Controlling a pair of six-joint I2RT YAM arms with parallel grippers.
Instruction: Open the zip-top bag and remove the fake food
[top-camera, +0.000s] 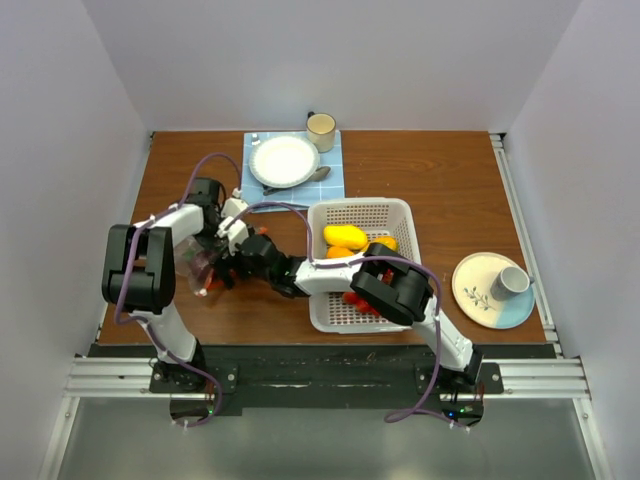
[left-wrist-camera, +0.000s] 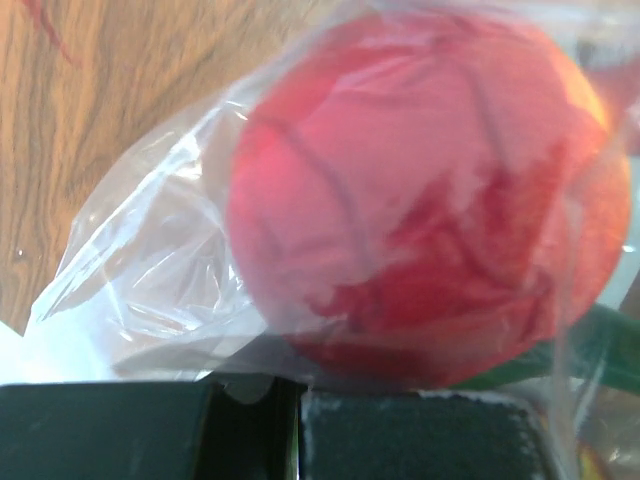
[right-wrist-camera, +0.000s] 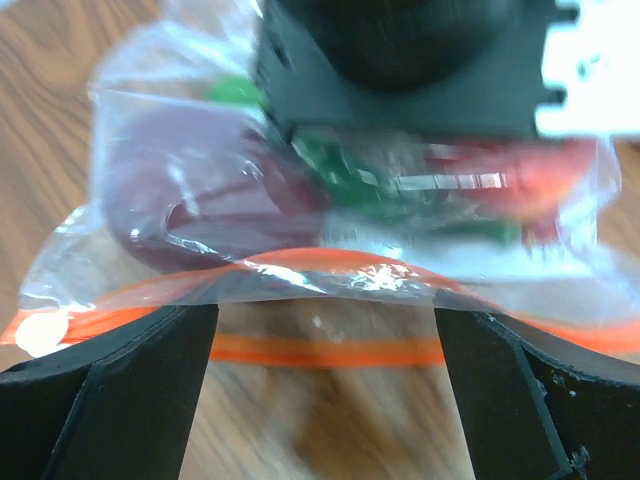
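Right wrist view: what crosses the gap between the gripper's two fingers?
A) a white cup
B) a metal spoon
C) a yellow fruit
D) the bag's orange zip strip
D: the orange zip strip of the zip-top bag runs across the gap of the open right gripper.

The zip-top bag (left-wrist-camera: 150, 290) is clear, crinkly, shiny plastic, the fake food (left-wrist-camera: 420, 200) inside looks smooth plastic, the bench (top-camera: 430, 180) is grained brown wood, the basket (top-camera: 370, 212) white perforated plastic, the right pincer (right-wrist-camera: 325, 400) matt black.
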